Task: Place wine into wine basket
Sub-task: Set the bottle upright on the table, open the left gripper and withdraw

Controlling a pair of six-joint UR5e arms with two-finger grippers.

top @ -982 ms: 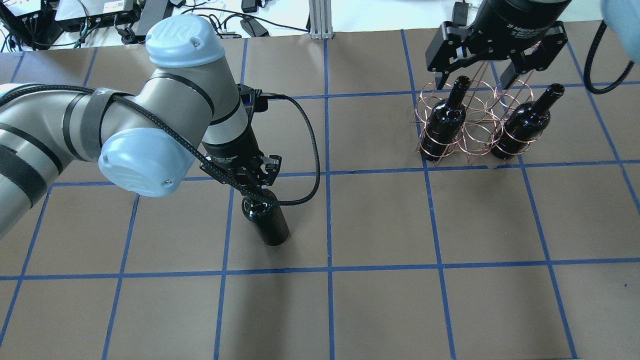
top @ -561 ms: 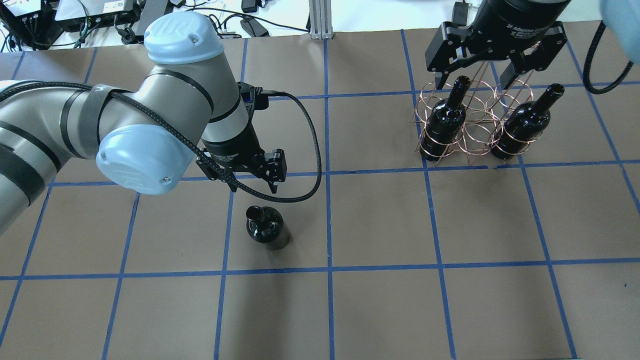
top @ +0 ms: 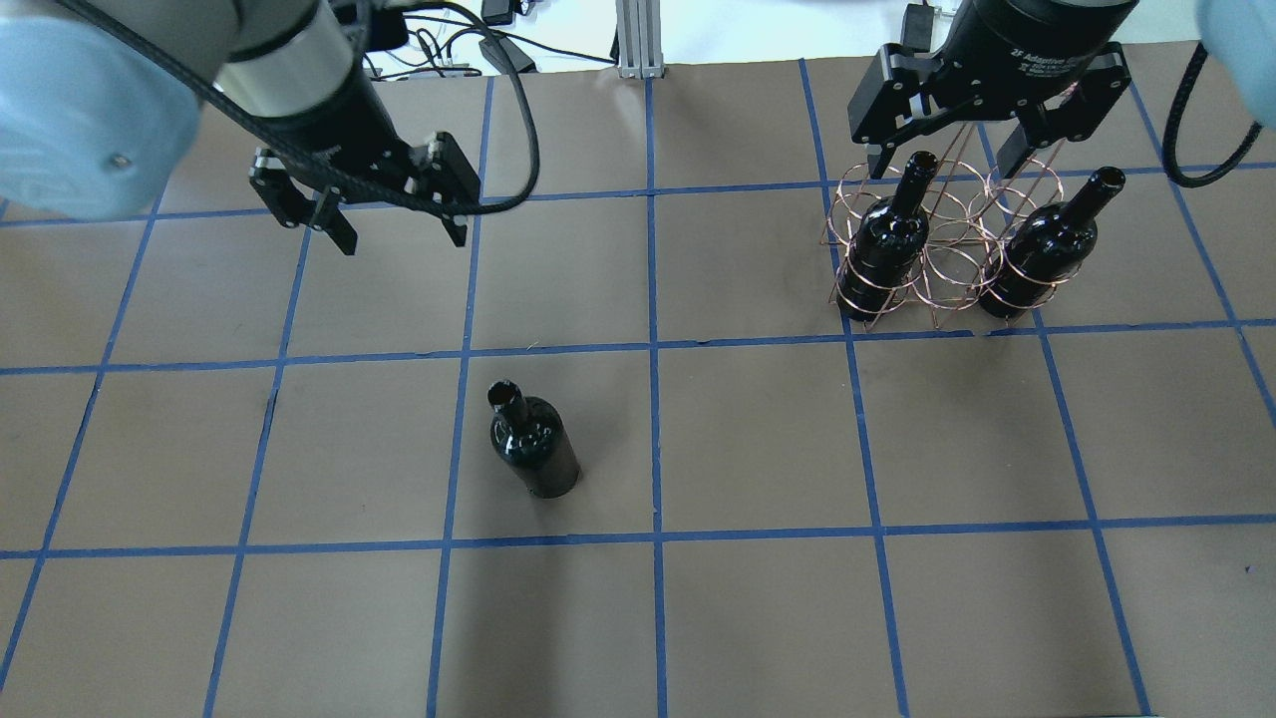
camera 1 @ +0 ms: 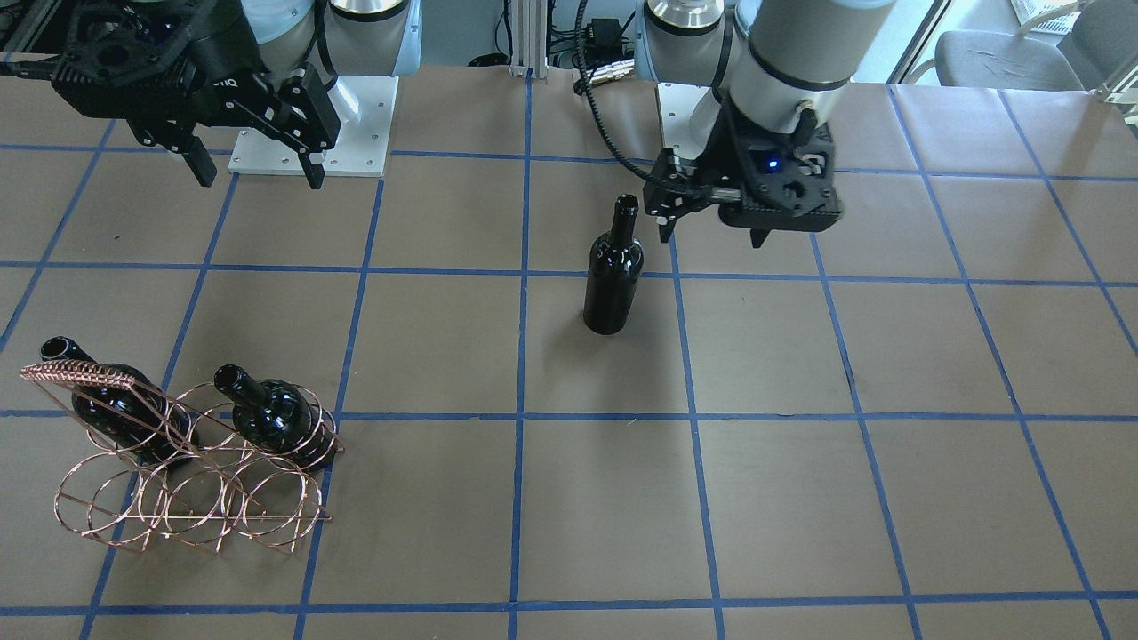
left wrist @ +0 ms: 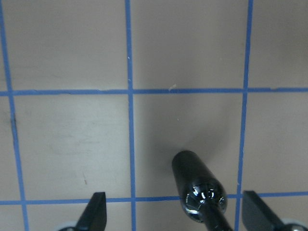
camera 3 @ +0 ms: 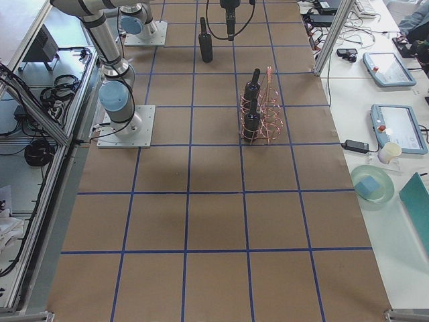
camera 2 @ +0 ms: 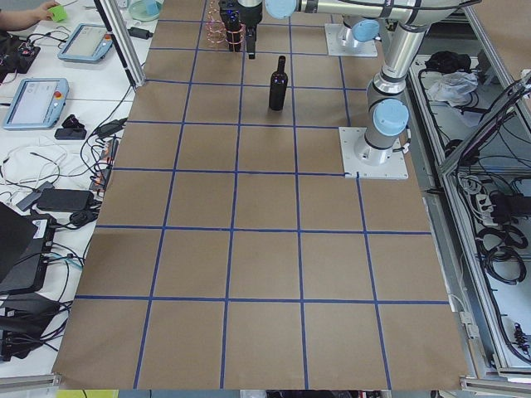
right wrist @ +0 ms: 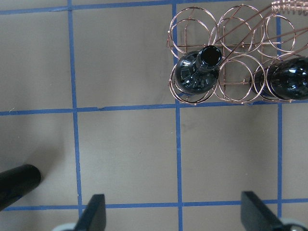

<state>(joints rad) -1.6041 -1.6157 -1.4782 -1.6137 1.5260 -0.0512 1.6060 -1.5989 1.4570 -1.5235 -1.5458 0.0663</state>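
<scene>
The wine bottle (top: 533, 444) is dark, glossy and unlabelled. It stands upright and alone near the table's middle, and also shows in the front view (camera 1: 613, 276). My left gripper (top: 399, 237) is open and empty, raised well clear of the bottle, up and left of it. In the left wrist view the bottle (left wrist: 197, 190) lies between the open fingers (left wrist: 96, 214). The copper wire wine basket (top: 947, 264) stands at the upper right and holds two look-alike bottles (top: 882, 254) (top: 1042, 254). My right gripper (top: 942, 160) hovers open and empty above the basket.
Brown table paper with a blue tape grid (top: 653, 349). An aluminium post (top: 638, 40) and cables lie beyond the table's top edge in the overhead view. A bench with tablets (camera 3: 389, 67) runs along one side of the table. The arm bases (camera 1: 307, 124) stand at the front view's top.
My left gripper let go of the bottle's neck, opened, then rose and moved away to the overhead view's upper left. The bottle stays upright. The right gripper has not moved.
</scene>
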